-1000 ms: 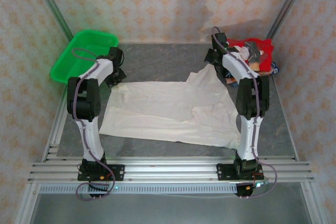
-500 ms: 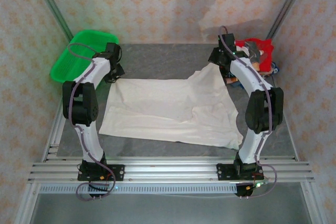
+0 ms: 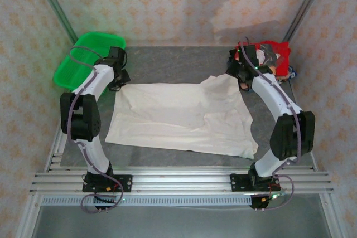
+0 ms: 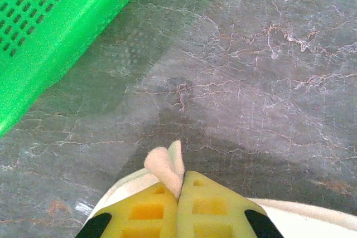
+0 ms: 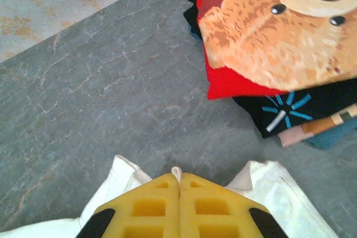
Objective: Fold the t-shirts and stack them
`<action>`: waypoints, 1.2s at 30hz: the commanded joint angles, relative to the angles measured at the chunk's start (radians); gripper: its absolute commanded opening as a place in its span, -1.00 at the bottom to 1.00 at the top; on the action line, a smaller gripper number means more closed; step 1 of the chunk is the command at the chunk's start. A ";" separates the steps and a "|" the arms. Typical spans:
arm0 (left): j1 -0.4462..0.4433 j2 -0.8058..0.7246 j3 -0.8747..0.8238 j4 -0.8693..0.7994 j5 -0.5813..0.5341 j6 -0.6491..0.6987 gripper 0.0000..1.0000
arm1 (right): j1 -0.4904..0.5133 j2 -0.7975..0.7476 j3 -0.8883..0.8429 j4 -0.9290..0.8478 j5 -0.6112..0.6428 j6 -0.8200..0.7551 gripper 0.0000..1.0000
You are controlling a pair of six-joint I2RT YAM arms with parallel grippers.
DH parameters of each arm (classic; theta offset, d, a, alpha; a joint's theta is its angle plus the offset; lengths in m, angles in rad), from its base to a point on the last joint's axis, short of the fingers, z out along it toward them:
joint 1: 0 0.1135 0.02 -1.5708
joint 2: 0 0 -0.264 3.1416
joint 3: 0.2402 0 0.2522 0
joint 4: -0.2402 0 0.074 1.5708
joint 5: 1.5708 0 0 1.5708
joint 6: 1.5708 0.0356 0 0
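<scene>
Both arms have lifted higher since the earlier frame, elbows swung outward. The shirt's (image 3: 178,118) far edge has gone up with them.

1 basket (image 3: 72,62), green mesh, sits at the tabletop's (image 3: 173,65) far-left corner; from above its inside shows plain green. In the left wrist view its wall (image 4: 50,20) runs just beyond the fingers, apart from the cloth.

At the far-right corner lies 1 stack (image 3: 276,54) of folded shirts directly on the tabletop. The red shirt (image 5: 223,82) with the teddy-bear print is on top. Under it is a black 1 with a blue burst print, and more coloured edges show below that.

The left gripper (image 3: 119,77) is at the shirt's far-left corner. Its 2 yellow fingers (image 4: 146,210) are pressed together with a small fold of off-white cloth (image 4: 165,166) pinched between the tips.

The right gripper (image 3: 241,75) is at the shirt's far-right corner, near the stack but not touching it. Its 2 fingers (image 5: 146,207) meet with no gap, a nub of cloth caught at the tips and cloth (image 5: 273,190) spreading to both sides beneath them.

The shirt lies spread across the middle of the tabletop, wrinkled, its near edge close to the near edge.
</scene>
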 commanded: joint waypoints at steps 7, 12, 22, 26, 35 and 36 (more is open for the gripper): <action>0.010 -0.055 -0.054 0.021 -0.077 0.065 -1.00 | -0.004 -0.188 -0.151 -0.089 0.023 0.069 -1.00; 0.011 -0.059 -0.054 0.017 -0.113 0.099 -1.00 | -0.004 -0.276 -0.242 -0.132 0.028 0.103 -1.00; 0.011 -0.075 -0.096 0.024 -0.142 0.133 -1.00 | -0.004 -0.393 -0.371 -0.190 0.065 0.156 -1.00; 0.011 -0.115 -0.151 0.029 -0.151 0.128 -1.00 | -0.004 -0.454 -0.403 -0.220 0.070 0.182 -1.00; 0.011 -0.174 -0.257 0.007 -0.190 0.083 -1.00 | -0.004 -0.548 -0.491 -0.285 0.060 0.236 -1.00; 0.011 -0.181 -0.271 0.006 -0.192 0.078 -1.00 | -0.005 -0.559 -0.502 -0.291 0.058 0.244 -1.00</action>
